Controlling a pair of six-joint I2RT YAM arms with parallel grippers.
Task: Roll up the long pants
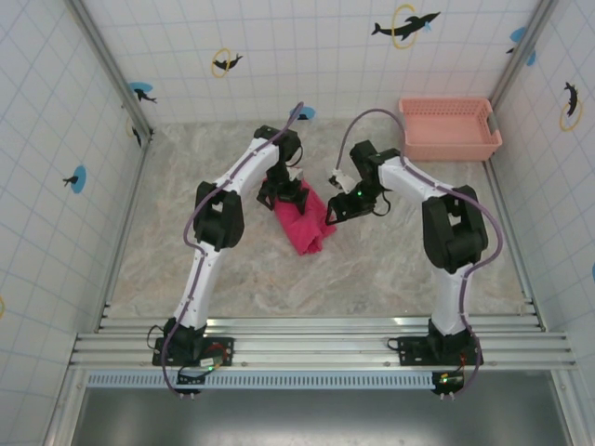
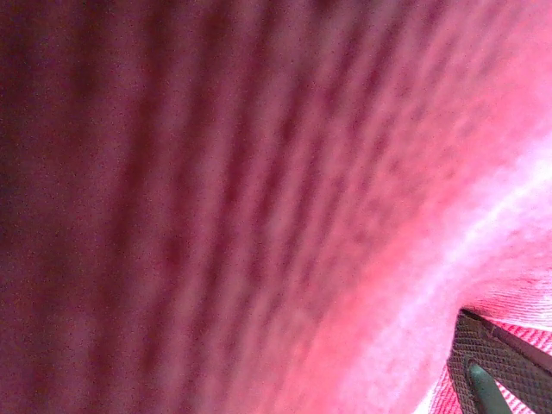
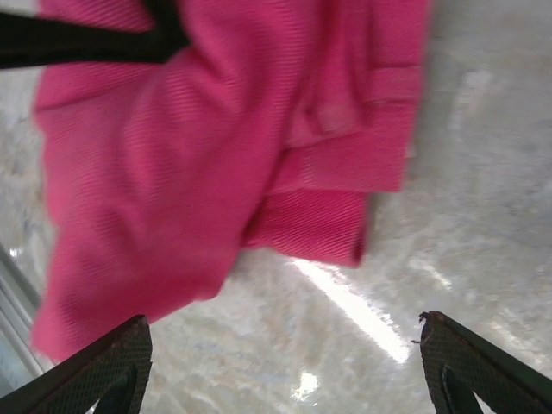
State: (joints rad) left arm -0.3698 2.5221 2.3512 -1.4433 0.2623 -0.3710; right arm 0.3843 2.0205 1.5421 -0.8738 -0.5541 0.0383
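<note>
Near edge: both arm bases sit on the metal rails (image 1: 316, 348), well on our side of the long pants (image 1: 305, 223). Bare marbled table (image 1: 186, 269) lies between rails and pants.

The pants lie mid-table as one short, thick pink bundle, with no leg stretched out. In the right wrist view we see layered folds and a flat hemmed end poking out from under the bulk. We judge the cloth gathered and folded over itself, partly rolled at best. The bundle looks loose and uneven, so tightening and finishing the roll is left.

Right gripper (image 3: 283, 323): just off the pants' right side, jaws spread wide, nothing between them, only table beneath.

Left gripper (image 1: 288, 197): on the pants' far-left edge. In its wrist view, cloth presses right up against the lens, with one finger pad (image 2: 487, 362) at the lower right. It is open, not clamped on cloth but merely pushed into it.

Beyond the pants, far right: a salmon plastic basket (image 1: 448, 128), well apart. Nothing stands in the way. The only crowding is the two grippers close together over the bundle.
</note>
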